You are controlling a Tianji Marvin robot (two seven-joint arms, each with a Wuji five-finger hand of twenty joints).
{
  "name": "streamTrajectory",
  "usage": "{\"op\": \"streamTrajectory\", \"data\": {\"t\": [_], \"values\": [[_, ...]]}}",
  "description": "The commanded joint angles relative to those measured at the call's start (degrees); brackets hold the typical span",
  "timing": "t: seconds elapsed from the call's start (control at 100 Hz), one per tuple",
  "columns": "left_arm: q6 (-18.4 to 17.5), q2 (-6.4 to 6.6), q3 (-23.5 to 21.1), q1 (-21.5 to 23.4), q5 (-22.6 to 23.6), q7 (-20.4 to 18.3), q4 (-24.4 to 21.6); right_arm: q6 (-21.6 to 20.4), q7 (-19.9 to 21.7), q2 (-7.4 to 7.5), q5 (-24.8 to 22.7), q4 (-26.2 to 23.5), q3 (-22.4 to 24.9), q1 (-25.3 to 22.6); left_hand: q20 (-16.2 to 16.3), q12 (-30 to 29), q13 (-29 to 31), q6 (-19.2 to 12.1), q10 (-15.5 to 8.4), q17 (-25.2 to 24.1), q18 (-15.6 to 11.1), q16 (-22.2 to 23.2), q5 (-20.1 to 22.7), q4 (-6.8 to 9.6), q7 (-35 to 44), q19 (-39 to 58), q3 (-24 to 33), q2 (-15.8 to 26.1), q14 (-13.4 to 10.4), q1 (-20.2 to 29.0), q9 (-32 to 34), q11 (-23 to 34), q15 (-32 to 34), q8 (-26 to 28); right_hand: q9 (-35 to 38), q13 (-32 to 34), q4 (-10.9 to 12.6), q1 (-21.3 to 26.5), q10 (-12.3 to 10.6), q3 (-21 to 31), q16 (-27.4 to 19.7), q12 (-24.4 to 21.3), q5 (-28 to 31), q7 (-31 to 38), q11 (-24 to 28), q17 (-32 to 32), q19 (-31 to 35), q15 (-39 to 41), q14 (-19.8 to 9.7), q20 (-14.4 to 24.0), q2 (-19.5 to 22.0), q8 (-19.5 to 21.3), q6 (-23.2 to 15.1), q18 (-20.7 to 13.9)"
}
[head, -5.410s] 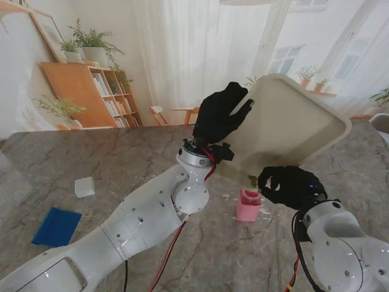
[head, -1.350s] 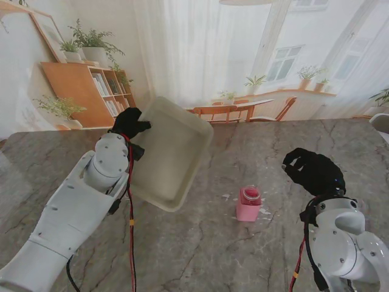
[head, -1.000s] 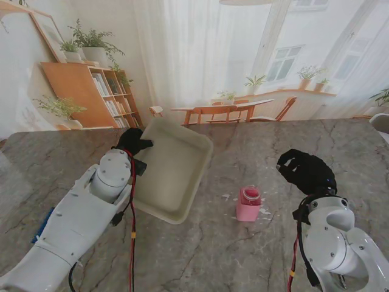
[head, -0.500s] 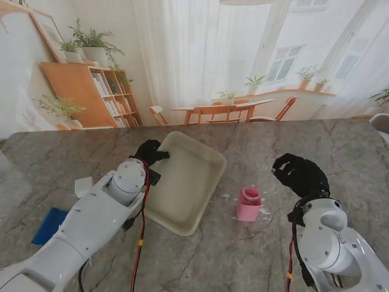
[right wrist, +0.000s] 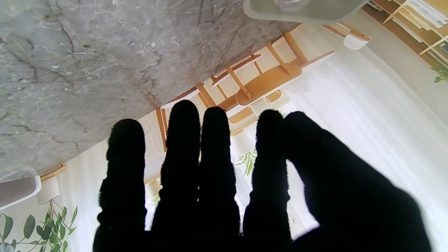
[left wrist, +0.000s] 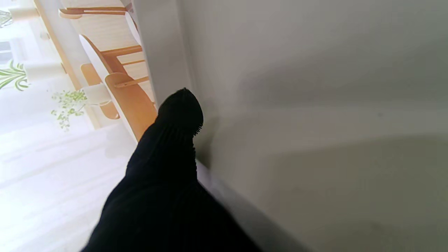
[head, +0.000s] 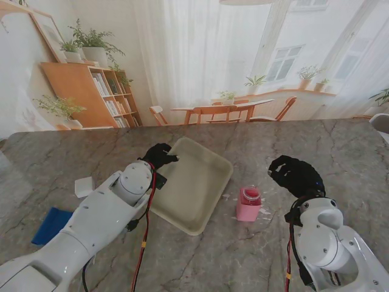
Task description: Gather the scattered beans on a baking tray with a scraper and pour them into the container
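The cream baking tray [head: 197, 182] lies low over the table in front of me and looks empty. My left hand [head: 159, 156] is opening at its far left rim; in the left wrist view a black finger [left wrist: 178, 115] presses against the tray's wall [left wrist: 315, 140]. The pink container [head: 248, 204] stands upright just right of the tray, with small pale specks [head: 226, 196] on the table around it. My right hand [head: 296, 175] hovers right of the container, fingers [right wrist: 182, 147] stretched out and holding nothing. A corner of the tray [right wrist: 304, 10] shows in the right wrist view.
A blue flat object [head: 55, 225] lies near the table's left side, with a small white piece [head: 84, 186] a little farther from me. The grey marble table [head: 200, 255] fills the view; chairs and a bookshelf stand behind it.
The tray, earlier held tilted over the pink container by both hands, then carried left by the left hand alone, has come down and shifted right toward the container. The right hand edged left.
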Motion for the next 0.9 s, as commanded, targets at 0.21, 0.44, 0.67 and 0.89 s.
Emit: {"op": "streamTrajectory", "data": {"t": [0.21, 0.44, 0.67, 0.89], "values": [[1.0, 0.48, 0.9, -0.5, -0.2, -3.3, -0.1, -0.2, 0.7, -0.10, 0.2, 0.5, -0.5, 0.1, -0.8, -7.9, -20.7, 0.2, 1.8, -26.7, 12.6, -13.9, -2.1, -2.63, -17.7, -6.8, -5.0, 5.5, 9.3, -3.3, -11.9, -8.5, -6.9, -21.6, -0.8, -0.7, -2.1, -0.3, -0.4, 1.5, -0.4, -0.1, -1.5, 0.5, 0.0, -0.8, 0.4, 0.0, -0.6, 0.4, -0.8, -1.1, -1.0, -0.1], [-0.3, 1.91, 1.2, -0.3, 2.8, -4.5, -1.8, -0.2, 0.7, -0.09, 0.3, 0.5, -0.6, 0.1, -8.9, -14.1, -39.6, 4.4, 2.3, -47.9, 13.4, -25.6, -9.5, -3.13, -23.3, -25.5, -5.6, 7.3, 11.4, -8.8, -25.7, -13.9, -15.8, -33.1, -0.8, -0.7, -2.1, -0.2, -0.4, 1.5, -0.4, -0.1, -1.5, 0.5, 0.0, -0.8, 0.4, 0.0, -0.6, 0.4, -0.8, -1.1, -0.9, -0.1], [-1.8, 2.97, -1.4, 2.7, 10.5, 2.9, -8.4, -0.7, 1.1, 0.01, 0.1, 0.3, -0.5, 0.4, -10.9, -14.7, -44.5, 6.4, 2.7, -50.5, 10.6, -27.6, -14.1, -3.33, -23.9, -30.5, -5.9, 10.8, 9.6, -10.9, -29.4, -13.9, -16.6, -34.8, -0.9, -0.8, -2.1, -0.4, -0.4, 1.5, -0.4, -0.1, -1.5, 0.4, 0.0, -0.9, 0.4, -0.1, -0.6, 0.4, -0.8, -1.1, -0.8, 0.0], [-4.4, 7.63, -9.0, 13.6, 23.8, 4.5, -26.4, -2.4, 1.5, 0.13, -0.6, -0.8, 0.9, -0.5, -9.2, -13.3, -42.4, 4.7, 1.8, -48.5, 11.0, -27.2, -12.0, -3.56, -22.0, -26.9, -6.2, 12.4, 9.5, -11.5, -26.6, -12.7, -15.4, -33.7, -1.3, -1.3, -2.3, -1.6, -0.1, 1.0, -0.5, -0.2, -2.1, 0.1, -0.3, -1.1, 0.3, -0.4, -0.3, 0.4, -0.4, -1.3, -0.2, 0.0]]}}
